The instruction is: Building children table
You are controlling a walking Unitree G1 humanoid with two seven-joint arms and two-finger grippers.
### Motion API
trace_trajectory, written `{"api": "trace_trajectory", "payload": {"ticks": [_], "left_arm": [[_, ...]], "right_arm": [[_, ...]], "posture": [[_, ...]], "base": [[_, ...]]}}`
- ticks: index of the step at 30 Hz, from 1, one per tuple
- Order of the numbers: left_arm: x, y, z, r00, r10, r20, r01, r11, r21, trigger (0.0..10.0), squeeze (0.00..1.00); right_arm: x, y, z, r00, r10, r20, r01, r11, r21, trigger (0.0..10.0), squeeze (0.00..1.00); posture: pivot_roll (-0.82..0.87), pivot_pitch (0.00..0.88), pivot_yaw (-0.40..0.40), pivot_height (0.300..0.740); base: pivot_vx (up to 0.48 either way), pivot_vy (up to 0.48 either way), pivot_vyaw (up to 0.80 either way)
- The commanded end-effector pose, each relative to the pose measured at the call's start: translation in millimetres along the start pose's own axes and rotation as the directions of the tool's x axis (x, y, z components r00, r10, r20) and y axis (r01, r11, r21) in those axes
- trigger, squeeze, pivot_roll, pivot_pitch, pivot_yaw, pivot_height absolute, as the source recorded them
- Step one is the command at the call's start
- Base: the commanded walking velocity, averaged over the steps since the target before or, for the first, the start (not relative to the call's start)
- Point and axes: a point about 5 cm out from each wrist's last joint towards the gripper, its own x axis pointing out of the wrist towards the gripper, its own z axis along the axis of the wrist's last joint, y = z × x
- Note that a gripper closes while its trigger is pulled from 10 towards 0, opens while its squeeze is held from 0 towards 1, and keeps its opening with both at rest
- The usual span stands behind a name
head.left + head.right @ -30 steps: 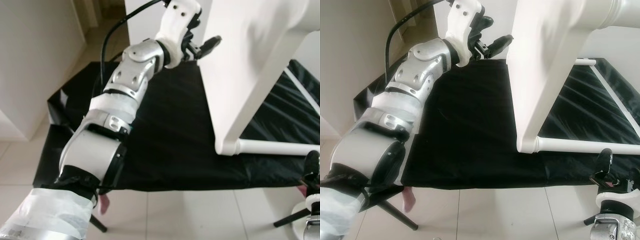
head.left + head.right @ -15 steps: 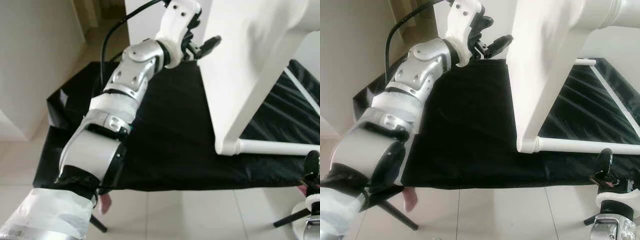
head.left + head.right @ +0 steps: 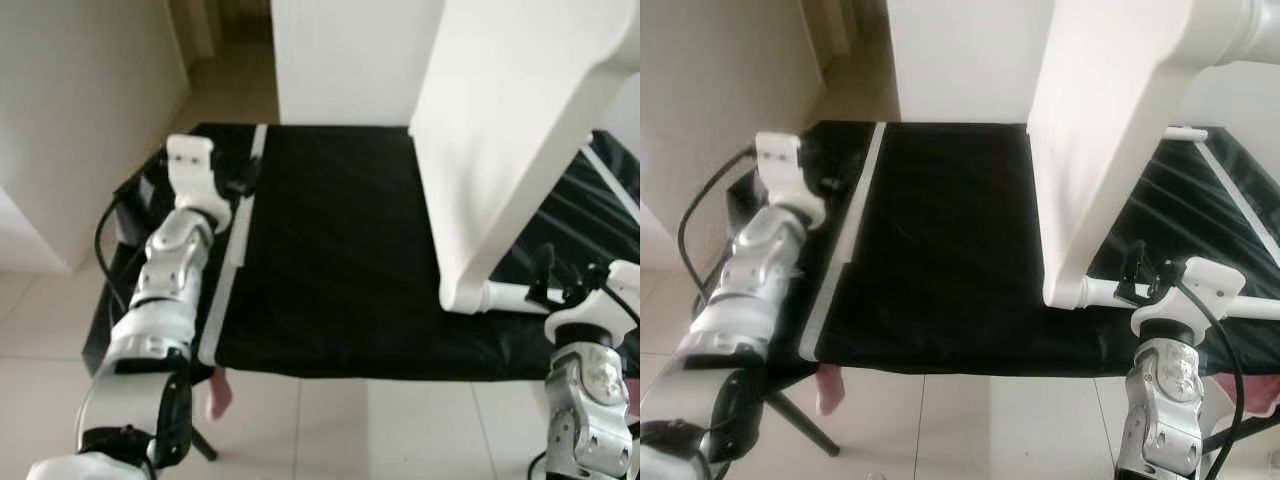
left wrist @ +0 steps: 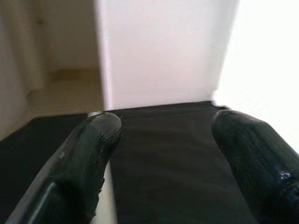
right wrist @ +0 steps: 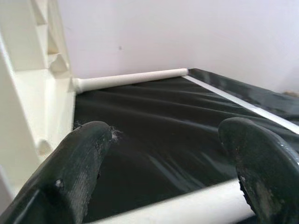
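At the front right edge of the black cloth-covered work table (image 3: pixel 330 260), the right gripper (image 3: pixel 1137 277) hovers with its two black fingers (image 5: pixel 79 168) spread wide and clasping nothing; in the right wrist view a white round tube leg (image 5: pixel 187 206) passes across between the fingertips, close below them, and whether either finger touches it cannot be told. That tube runs along the front edge from the lower corner of the big white plastic children's table panel (image 3: pixel 510 130), which stands upright on edge on the right half of the black table and leans toward the camera, its top cut off by the upper frame edge. A second white tube (image 5: pixel 131 79) lies along the back of the cloth behind the panel, and a thin white strip (image 5: pixel 233 100) crosses the cloth on the far right. Near the back left corner, the left gripper (image 3: pixel 245 183) is also parted and empty, its fingers (image 4: pixel 88 149) held just above the cloth beside a long pale strip (image 3: pixel 232 260) that runs front to back along the left side of the black table. The fingers themselves are small and dark against the cloth in the eye views, so contact with the surface cannot be judged. The left arm (image 3: pixel 165 290) reaches forward and upward along the left edge, bent at the elbow, with a black cable (image 3: pixel 104 250) looping beside it; the right arm (image 3: pixel 585 400) rises from below the front edge, wrist turned inward toward the panel's corner. A pink object (image 3: pixel 219 392) hangs partly hidden under the front left edge.
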Motion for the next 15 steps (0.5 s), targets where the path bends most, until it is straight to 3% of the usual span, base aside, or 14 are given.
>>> {"api": "trace_trajectory", "payload": {"ticks": [1, 4, 12, 13, 15], "left_arm": [[-4.8, 1.3, -8, 1.000, 0.010, -0.022, -0.010, 1.000, -0.009, 10.0, 0.00], [-8.1, 2.5, -10, 0.999, 0.014, -0.028, -0.015, 1.000, -0.007, 10.0, 0.00], [-33.1, 1.0, -22, 0.999, -0.005, -0.035, 0.006, 0.999, 0.031, 10.0, 0.00], [-36.4, 0.2, -24, 0.999, -0.004, -0.034, 0.005, 0.999, 0.032, 10.0, 0.00], [-36.4, 0.2, -24, 0.999, -0.004, -0.034, 0.005, 0.999, 0.032, 10.0, 0.00]], "right_arm": [[-2.6, -3.4, -3, 1.000, -0.012, -0.010, 0.011, 1.000, -0.013, 10.0, 0.00], [-4.2, -3.2, -4, 1.000, -0.009, -0.015, 0.008, 1.000, -0.019, 10.0, 0.00], [-13.4, -2.8, -17, 0.999, -0.024, -0.036, 0.021, 0.997, -0.077, 10.0, 0.00], [-16.7, -2.2, -19, 0.999, -0.021, -0.043, 0.017, 0.997, -0.081, 10.0, 0.00], [-16.7, -2.2, -19, 0.999, -0.021, -0.043, 0.017, 0.997, -0.081, 10.0, 0.00]], "posture": [[-0.05, 0.000, 0.000, 0.740], [-0.05, 0.000, 0.000, 0.740], [-0.04, 0.000, 0.000, 0.740], [-0.04, 0.000, 0.052, 0.740], [-0.04, 0.000, 0.052, 0.740]], "base": [[0.000, 0.000, 0.00], [0.000, 0.000, 0.00], [0.000, 0.000, 0.00], [0.000, 0.000, 0.00], [0.000, 0.000, 0.00]]}}
